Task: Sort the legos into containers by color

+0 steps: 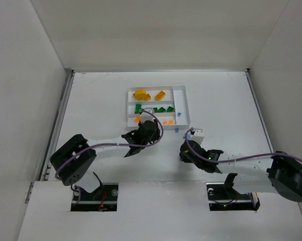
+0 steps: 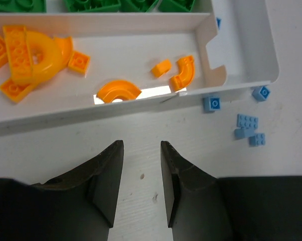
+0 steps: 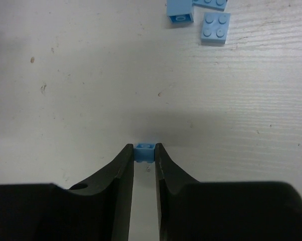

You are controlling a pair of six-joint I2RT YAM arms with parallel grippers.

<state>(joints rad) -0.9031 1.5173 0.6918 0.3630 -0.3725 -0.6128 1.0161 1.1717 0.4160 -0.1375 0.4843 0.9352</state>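
The white tray [image 1: 183,103] holds yellow bricks [image 1: 141,94] in its far slot, green bricks [image 1: 161,109] in the middle slot and orange bits [image 2: 33,57] in the near slot. One pale blue piece [image 1: 179,114] lies in the narrow side slot. My left gripper [image 2: 141,145] is open and empty over bare table just in front of the tray's near wall [image 2: 65,113]. Several pale blue pieces [image 2: 247,128] lie loose on the table to its right. My right gripper [image 3: 144,147] is shut on a tiny pale blue brick [image 3: 144,152], close above the table.
Three more pale blue bricks [image 3: 215,26] lie on the table ahead of the right gripper. White walls enclose the table on the left, right and back. The right arm [image 1: 241,163] stretches along the near right.
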